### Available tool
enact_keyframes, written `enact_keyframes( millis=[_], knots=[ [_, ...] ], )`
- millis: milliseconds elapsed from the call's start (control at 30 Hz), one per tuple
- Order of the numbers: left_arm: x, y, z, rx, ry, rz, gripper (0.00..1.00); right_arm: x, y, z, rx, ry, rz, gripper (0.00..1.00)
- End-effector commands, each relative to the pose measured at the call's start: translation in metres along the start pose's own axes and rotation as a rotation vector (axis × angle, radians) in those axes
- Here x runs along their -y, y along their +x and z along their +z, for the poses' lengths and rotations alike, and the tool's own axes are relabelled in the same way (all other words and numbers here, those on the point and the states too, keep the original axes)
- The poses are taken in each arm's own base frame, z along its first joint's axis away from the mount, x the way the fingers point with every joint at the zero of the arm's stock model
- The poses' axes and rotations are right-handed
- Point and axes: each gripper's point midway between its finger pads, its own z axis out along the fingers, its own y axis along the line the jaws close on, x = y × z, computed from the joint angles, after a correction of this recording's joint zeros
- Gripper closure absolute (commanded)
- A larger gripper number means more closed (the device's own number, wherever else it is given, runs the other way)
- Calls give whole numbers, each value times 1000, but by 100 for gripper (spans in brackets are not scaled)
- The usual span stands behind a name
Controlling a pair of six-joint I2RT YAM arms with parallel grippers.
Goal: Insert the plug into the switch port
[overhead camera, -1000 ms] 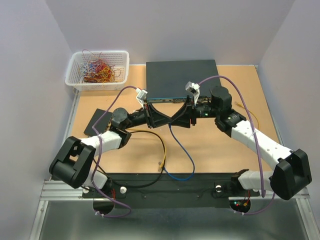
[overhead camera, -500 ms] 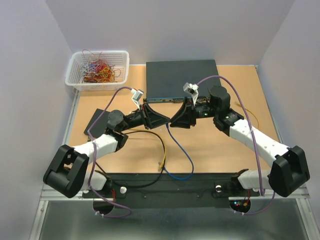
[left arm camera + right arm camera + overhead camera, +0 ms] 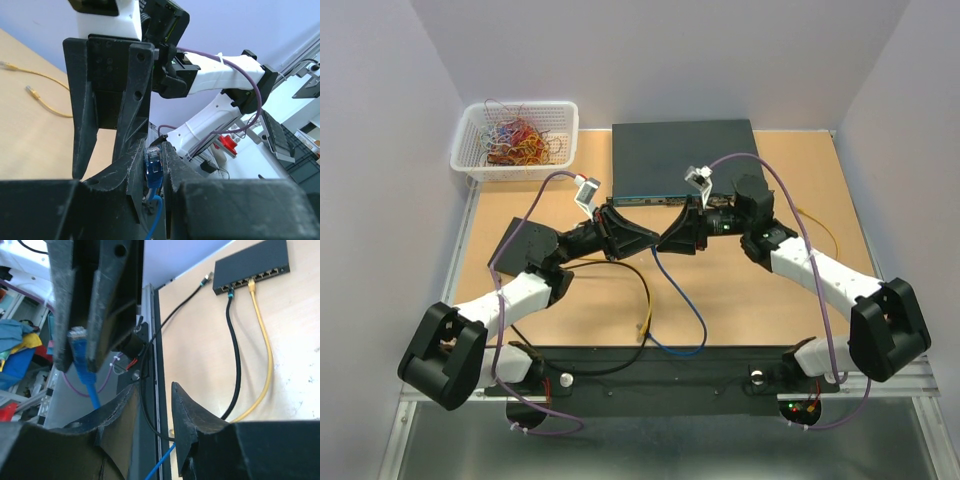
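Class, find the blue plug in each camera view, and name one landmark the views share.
Top external: hidden; only its blue cable shows, centre.
Left wrist: blue plug lower centre, in the left gripper.
Right wrist: upper left, between the left gripper's fingers.
Shared landmark: the blue cable.

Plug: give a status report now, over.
Left gripper shut on plug. Right gripper open, empty, off to one side of plug. Plug in no port yet.

The blue plug (image 3: 153, 167), on a blue cable (image 3: 692, 318), sits pinched between the left tool's (image 3: 152, 150) fingers, raised off the tabletop (image 3: 760, 290). The switch (image 3: 682, 152), a flat dark box, lies mid far edge, its port row (image 3: 645, 199) on the near face.
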Motion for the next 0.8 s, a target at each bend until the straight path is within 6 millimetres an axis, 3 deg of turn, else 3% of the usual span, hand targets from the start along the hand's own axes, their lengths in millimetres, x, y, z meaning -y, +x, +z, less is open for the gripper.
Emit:
enact_keyframes(
  millis=[0, 300, 767],
  knots=[
    [109, -33, -19, 221, 424, 524, 100, -27, -23, -4, 55, -77, -97, 61],
    [111, -33, -19, 221, 423, 536, 100, -51, -32, -10, 75, -128, -147, 62],
    [116, -40, -14, 261, 433, 535, 100, -48, -24, -9, 61, -156, -104, 62]
  ],
)
